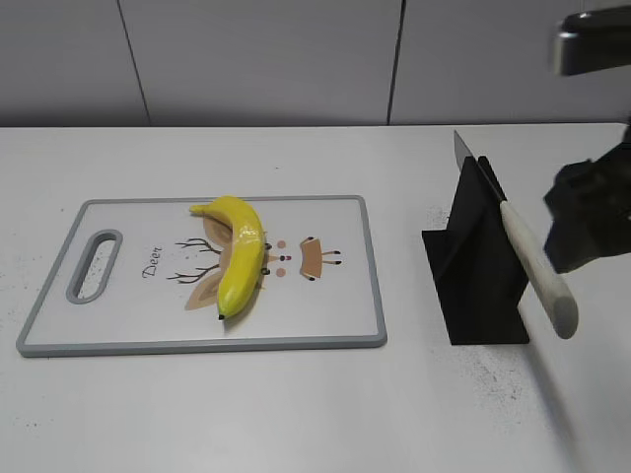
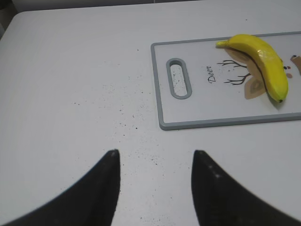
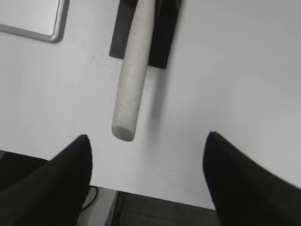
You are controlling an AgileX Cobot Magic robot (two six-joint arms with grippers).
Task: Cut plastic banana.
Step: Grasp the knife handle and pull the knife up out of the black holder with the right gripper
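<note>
Lying on the grey-rimmed cutting board [image 1: 365, 276] over its deer print, the plastic banana [image 1: 240, 253] curves from the far edge toward the near side, untouched. To the right, a knife [image 1: 523, 264] with a pale handle leans in a black stand [image 1: 478, 266] on the white table [image 1: 296, 404]. The right gripper [image 3: 146, 150] hovers near the handle's end, fingers spread wide and empty. The left gripper [image 2: 155, 162] hangs over bare table left of the board, fingers parted, holding nothing.
</note>
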